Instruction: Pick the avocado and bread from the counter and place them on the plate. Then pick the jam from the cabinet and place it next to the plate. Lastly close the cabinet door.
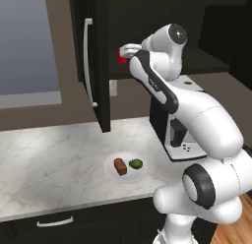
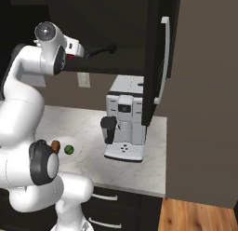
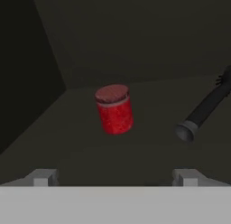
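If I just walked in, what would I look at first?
Probably the big white robot arm reaching up into the open dark cabinet, its open pincer aimed at a little red jam jar standing on the shelf, not yet touching it. Next, down on the marble counter, the white plate already holds the brown bread and the green avocado side by side.

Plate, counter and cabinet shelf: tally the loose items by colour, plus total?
Red: 1, the jam on the cabinet shelf
Dark green: 1, the avocado on the plate
Reddish-brown: 1, the bread on the plate
White: 1, the plate itself
Black: 1, the long-handled tool on the shelf beside the jam
Total: 5
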Controlling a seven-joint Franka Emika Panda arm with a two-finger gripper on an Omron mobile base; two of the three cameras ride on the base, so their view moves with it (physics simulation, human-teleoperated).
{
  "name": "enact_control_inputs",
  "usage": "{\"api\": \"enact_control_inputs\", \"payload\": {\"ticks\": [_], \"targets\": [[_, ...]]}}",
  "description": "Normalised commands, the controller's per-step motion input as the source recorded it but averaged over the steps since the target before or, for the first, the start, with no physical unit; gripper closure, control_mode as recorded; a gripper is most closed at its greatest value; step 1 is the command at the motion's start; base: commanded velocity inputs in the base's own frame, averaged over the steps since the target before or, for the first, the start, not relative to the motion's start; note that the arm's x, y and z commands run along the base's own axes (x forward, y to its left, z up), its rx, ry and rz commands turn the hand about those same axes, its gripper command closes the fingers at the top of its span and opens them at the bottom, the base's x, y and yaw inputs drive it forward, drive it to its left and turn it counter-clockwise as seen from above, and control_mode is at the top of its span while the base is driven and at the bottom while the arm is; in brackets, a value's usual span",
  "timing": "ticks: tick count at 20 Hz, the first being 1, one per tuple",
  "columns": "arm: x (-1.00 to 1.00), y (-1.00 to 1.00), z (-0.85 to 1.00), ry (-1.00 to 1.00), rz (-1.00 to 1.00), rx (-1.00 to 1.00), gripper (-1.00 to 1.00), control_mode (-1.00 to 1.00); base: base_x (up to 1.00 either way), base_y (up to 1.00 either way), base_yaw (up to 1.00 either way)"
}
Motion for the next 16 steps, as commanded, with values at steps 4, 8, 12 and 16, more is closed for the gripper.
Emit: {"api": "enact_control_inputs", "payload": {"ticks": [4,8,12,16], "targets": [[0.08,0.0,-0.14,-0.03,0.0,-0.03,-1.0,-1.0,0.0,0.0,0.0],[0.11,0.0,-0.16,-0.05,0.0,-0.03,-1.0,-1.0,0.0,0.0,0.0],[0.14,0.0,-0.1,-0.05,0.0,-0.01,-1.0,-1.0,0.0,0.0,0.0],[0.18,0.05,0.0,0.0,0.0,-0.01,-1.0,-1.0,0.0,0.0,0.0]]}}
